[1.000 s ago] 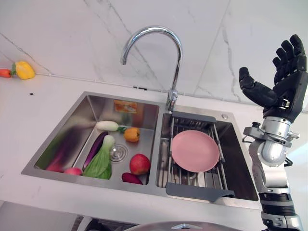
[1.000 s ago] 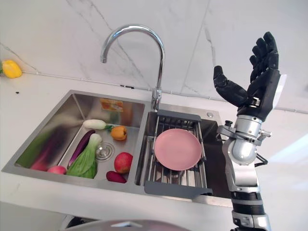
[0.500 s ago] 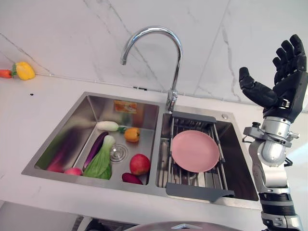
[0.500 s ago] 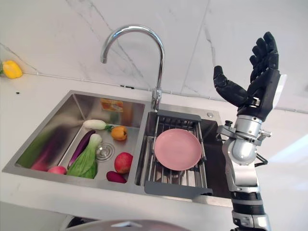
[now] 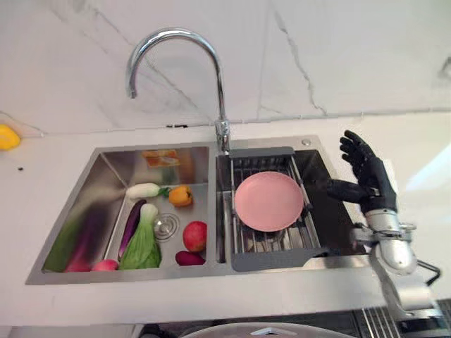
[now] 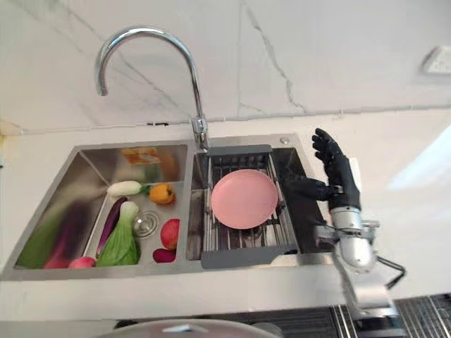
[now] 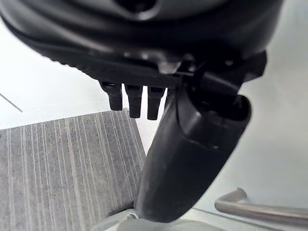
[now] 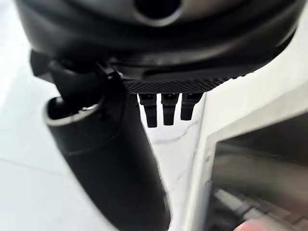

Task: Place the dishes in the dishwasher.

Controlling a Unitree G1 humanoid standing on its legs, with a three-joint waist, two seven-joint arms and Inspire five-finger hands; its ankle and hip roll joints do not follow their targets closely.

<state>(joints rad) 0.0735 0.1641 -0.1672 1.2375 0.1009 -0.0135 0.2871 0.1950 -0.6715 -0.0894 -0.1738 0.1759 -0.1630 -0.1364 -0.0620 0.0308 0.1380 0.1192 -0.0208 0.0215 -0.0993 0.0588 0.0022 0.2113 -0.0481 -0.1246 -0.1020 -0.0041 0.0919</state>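
Observation:
A round pink plate (image 5: 268,201) lies flat on the dark wire rack (image 5: 271,239) across the sink's right basin. My right hand (image 5: 366,176) hovers over the basin's right rim (image 5: 320,151), just to the right of the plate. Its fingers are spread and straight, its thumb points toward the plate, and it holds nothing. In the right wrist view the thumb (image 8: 110,159) stands out against the white wall, with a sliver of the pink plate (image 8: 250,226) at the edge. My left hand (image 7: 192,159) hangs over a striped grey floor, fingers straight and holding nothing.
A tall chrome faucet (image 5: 176,42) arches between the two basins. The left basin holds a red apple (image 5: 195,236), bok choy (image 5: 141,243), an eggplant (image 5: 132,220), an orange pepper (image 5: 181,195) and a white radish (image 5: 143,190). A yellow pepper (image 5: 7,136) lies on the counter at far left.
The camera has shifted. My right hand has dropped from high in front of the wall to the sink's right rim beside the plate, still open. The plate stays on the rack.

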